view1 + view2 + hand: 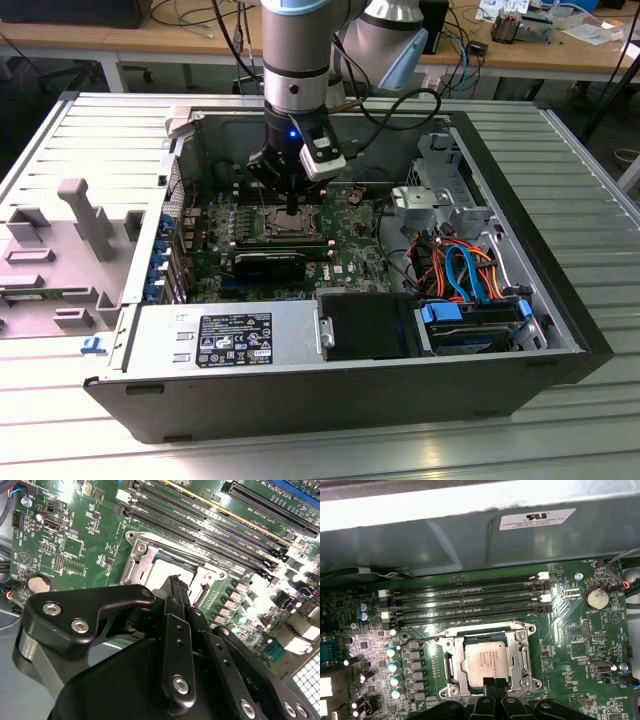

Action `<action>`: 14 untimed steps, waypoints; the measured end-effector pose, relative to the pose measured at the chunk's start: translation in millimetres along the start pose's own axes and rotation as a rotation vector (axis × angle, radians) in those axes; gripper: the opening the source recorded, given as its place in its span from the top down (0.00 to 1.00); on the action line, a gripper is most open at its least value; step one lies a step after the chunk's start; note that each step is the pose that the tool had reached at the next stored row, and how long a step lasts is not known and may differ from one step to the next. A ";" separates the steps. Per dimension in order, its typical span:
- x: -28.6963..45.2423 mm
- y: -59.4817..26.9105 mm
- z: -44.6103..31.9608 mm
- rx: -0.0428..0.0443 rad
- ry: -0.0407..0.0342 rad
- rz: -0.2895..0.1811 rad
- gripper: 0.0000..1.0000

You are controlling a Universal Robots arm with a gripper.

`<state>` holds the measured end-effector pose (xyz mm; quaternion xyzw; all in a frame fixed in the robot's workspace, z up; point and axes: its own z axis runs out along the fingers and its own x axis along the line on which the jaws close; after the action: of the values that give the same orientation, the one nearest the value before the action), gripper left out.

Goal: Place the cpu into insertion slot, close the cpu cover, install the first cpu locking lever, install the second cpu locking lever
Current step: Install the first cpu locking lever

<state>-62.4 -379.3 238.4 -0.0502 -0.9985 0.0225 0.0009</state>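
First wrist view: end effector (494, 685) pinched together, tips at cpu cover (451, 661) edge

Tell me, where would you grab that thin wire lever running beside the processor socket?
Probably at the locking lever's free hooked end, which bends away from the cpu cover. The straight run stands raised away from the frame, so coming from above onto that outward end looks easiest. The gripper hangs over the socket's opposite edge.

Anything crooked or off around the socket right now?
Nothing stands out. The cpu sits square in the insertion slot, the cpu cover lies flat around it, and the gripper is at the cover's edge.
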 end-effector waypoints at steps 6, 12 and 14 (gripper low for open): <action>0.0 0.0 0.0 0.0000 -0.0009 -0.019 0.89; 0.0 0.0 0.0 0.0000 -0.0016 -0.034 0.89; 0.0 0.0 0.0 0.0000 -0.0018 -0.039 0.89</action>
<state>-62.4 -379.3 238.4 -0.0307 -0.9993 0.0226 0.0005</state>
